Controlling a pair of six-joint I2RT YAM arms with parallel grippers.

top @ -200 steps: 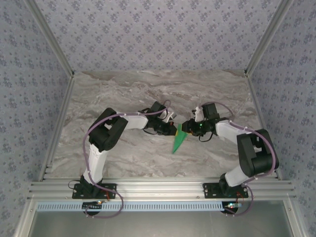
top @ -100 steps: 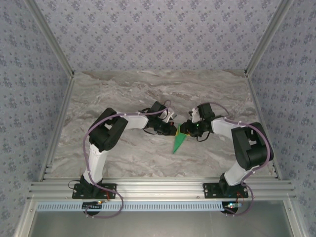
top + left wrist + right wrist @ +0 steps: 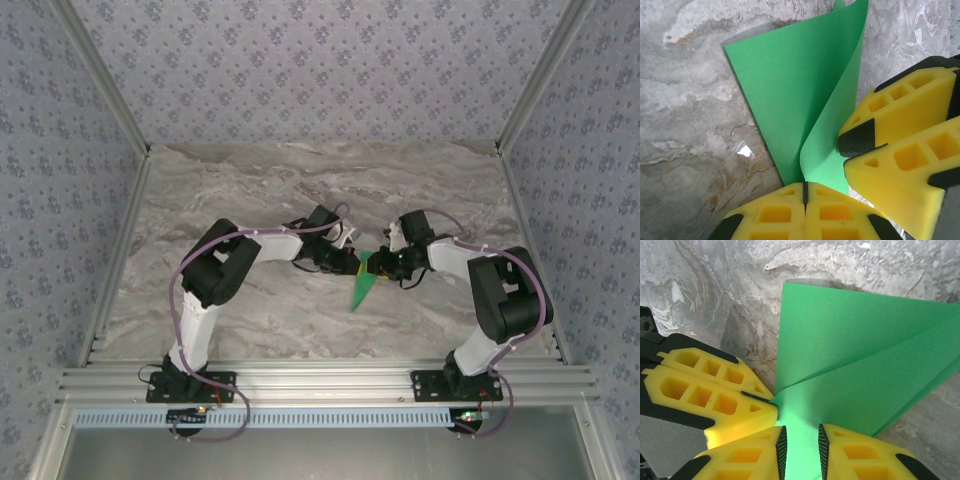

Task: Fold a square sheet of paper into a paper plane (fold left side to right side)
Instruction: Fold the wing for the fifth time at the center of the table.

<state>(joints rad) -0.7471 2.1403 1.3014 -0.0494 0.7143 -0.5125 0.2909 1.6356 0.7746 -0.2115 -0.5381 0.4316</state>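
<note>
Two grippers meet at one end of the green paper plane (image 3: 365,288), which lies mid-tabletop (image 3: 250,190) as a narrow dart, its tip pointing toward my bases. My left gripper (image 3: 804,192) is fully closed, and the raised flap of paper runs straight down into the seam between its pads. I judge it is clamped on that edge, so the loose layer stands up curled off the flat layer beneath instead of dropping back. My right gripper (image 3: 801,440) stands at a narrow gap with green paper showing between its jaws. It straddles the sheet where the crease lines meet rather than plainly biting it, and I read that as a guiding position. From there it can pin the fold line while the left carries the flap across to the right side. The two sets of yellow fingers sit just beside each other, nearly touching, so the next move needs care to avoid a clash or a torn edge.
</note>
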